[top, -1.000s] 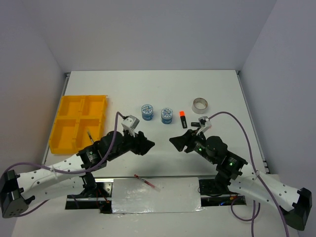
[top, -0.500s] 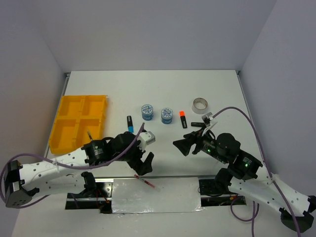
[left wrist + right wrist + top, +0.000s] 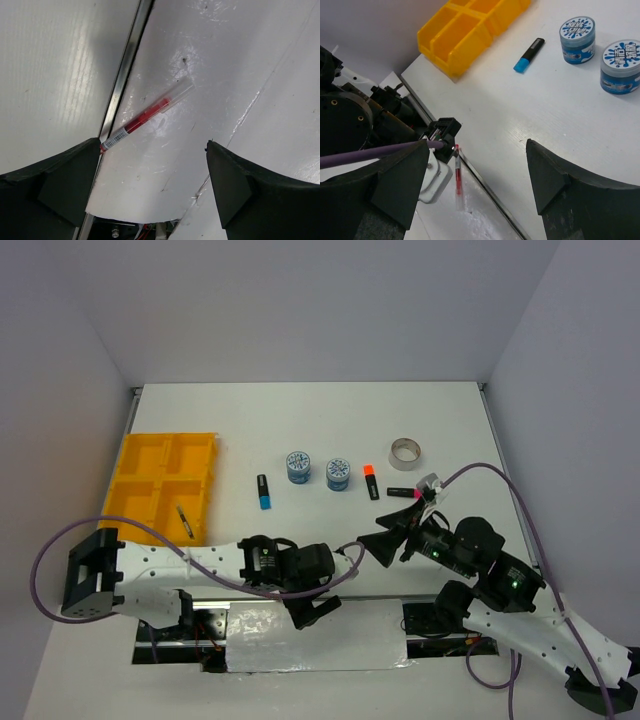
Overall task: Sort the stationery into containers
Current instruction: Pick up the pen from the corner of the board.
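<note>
The yellow tray on the left of the counter is nearly bare. Of its four compartments, only the near-right one holds anything: a thin dark pen lying loose inside. By that showing the sorting has barely begun, with one item in and seven out.

Everything left lies to the right of the tray. The two blue-white patterned tubs stand side by side, not touching. The silvery tape ring is the farthest thing from the tray. Of the three highlighters, the blue-ended highlighter is nearest the tray. The orange-ended highlighter lies beyond the tubs, and the pink-ended highlighter just past it. The red pen is off the counter proper, on a glossy white panel at the near edge, right of the tray.

The left gripper hangs over that red pen with its fingers spread wide, pinching nothing. The right gripper, further right of the tray, is likewise spread and empty.

A metal strip borders the panel, and the pen's labelled end lies against it. I judge this leaves little room for a finger on that side. The pen also lies flat on a slick surface and may skid. The left arm's purple cable trails close by.
</note>
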Available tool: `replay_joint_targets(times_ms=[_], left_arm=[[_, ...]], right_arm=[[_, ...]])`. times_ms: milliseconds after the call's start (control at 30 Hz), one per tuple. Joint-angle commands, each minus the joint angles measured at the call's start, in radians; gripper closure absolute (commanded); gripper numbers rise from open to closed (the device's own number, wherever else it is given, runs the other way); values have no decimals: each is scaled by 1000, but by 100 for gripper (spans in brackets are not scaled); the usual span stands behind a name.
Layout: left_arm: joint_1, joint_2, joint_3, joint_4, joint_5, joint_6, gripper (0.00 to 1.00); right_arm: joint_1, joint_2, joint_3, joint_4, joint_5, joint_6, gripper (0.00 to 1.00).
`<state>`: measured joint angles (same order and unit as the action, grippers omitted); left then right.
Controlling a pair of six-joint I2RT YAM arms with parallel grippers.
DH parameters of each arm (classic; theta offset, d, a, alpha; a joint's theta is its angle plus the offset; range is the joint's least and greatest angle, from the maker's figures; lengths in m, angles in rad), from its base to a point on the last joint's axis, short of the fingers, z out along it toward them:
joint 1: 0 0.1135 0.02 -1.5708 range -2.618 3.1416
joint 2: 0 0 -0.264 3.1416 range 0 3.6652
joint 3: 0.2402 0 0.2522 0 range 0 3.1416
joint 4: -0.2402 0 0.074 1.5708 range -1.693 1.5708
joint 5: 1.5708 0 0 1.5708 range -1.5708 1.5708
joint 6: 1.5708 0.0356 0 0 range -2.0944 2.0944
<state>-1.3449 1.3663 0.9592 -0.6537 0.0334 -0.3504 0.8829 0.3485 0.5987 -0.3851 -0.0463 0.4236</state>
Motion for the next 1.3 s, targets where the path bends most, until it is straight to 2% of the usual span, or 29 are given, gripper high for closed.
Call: replay_joint_targets(times_ms=[0, 200, 467, 667, 800, 1000, 1100, 1267], left_arm=[[-43, -6, 10, -12, -15, 47, 1], [-79, 62, 59, -102, -113, 119, 1], [-69, 37, 7, -49, -171, 244, 1], [-39, 25, -68, 37, -89, 307, 2], [-20, 71, -56, 20, -61, 332, 7], [-14, 181, -34, 6, -26, 337, 9], [-16, 212, -30, 2, -23, 335, 14], [-16, 243, -25, -1, -29, 318, 30]], right_arm=[[-2, -17, 29, -5, -38, -31, 15], [-2, -62, 21, -23, -34, -29, 15], [-1, -183, 113, -130, 39, -22, 14], [-1, -218, 197, -201, 45, -29, 14], [-2, -236, 236, -230, 74, -37, 14], [-2, -249, 260, -239, 65, -39, 14], [-1, -247, 265, -247, 66, -40, 14], [-1, -256, 265, -241, 65, -39, 14]])
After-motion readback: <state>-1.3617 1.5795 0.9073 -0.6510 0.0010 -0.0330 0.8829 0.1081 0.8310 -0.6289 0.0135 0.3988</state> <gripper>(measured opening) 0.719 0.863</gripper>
